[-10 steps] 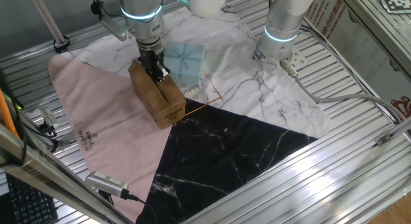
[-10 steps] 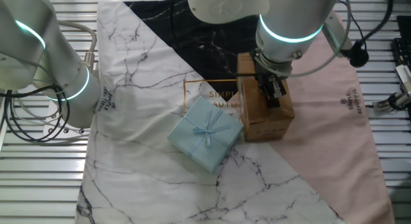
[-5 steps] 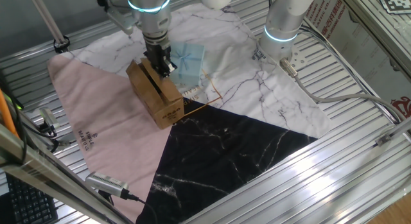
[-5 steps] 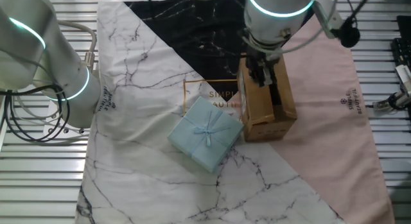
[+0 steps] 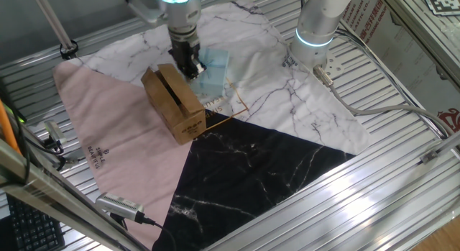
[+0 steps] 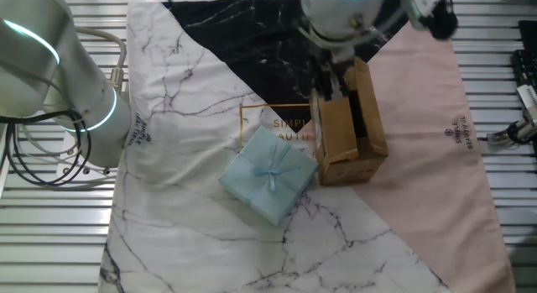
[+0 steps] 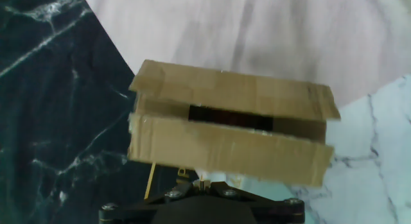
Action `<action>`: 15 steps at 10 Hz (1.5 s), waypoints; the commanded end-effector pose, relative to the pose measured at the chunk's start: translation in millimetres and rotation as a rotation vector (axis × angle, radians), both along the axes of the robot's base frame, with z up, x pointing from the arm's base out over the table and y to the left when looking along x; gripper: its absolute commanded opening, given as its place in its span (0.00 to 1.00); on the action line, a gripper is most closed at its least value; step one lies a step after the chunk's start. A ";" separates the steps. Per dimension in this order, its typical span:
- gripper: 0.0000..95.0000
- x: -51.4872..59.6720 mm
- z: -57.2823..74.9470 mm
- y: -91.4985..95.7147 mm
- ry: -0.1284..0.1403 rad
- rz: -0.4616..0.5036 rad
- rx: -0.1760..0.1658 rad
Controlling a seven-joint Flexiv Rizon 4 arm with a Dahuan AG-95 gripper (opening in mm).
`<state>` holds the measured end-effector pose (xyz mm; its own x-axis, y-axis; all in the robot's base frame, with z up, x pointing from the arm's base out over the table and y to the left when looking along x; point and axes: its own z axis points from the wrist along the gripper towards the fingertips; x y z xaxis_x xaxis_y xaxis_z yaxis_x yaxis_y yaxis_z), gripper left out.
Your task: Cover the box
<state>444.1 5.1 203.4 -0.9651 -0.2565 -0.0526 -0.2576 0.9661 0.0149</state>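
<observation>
The bench (image 5: 402, 172) is ribbed metal, spread with a cloth (image 6: 210, 117) of pink, white marble and black marble patches. Nearest me, straight below my hand, is the box (image 7: 232, 129), standing where the pink and black patches meet. From my own camera its two long flaps lie nearly flat, but a dark slot stays open between them, so I judge the covering mostly done and not finished: the gap wants pressing shut. Whether the short end flaps are tucked under I cannot tell. My jaws hang just above the box's edge on the blue side, holding nothing that I can see; they are shut together. Just beyond the box (image 6: 348, 129) lies a pale blue gift box (image 6: 268, 175) with a ribbon, close beside it, near enough to crowd that side. Farther off a second arm (image 5: 320, 24) stands at the cloth's far edge, well apart.
</observation>
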 end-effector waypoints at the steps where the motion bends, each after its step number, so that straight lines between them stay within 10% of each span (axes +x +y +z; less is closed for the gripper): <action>1: 0.00 -10.7 8.8 -0.8 0.009 -0.006 0.002; 15: 0.00 -12.0 9.6 -0.7 0.014 -0.005 0.012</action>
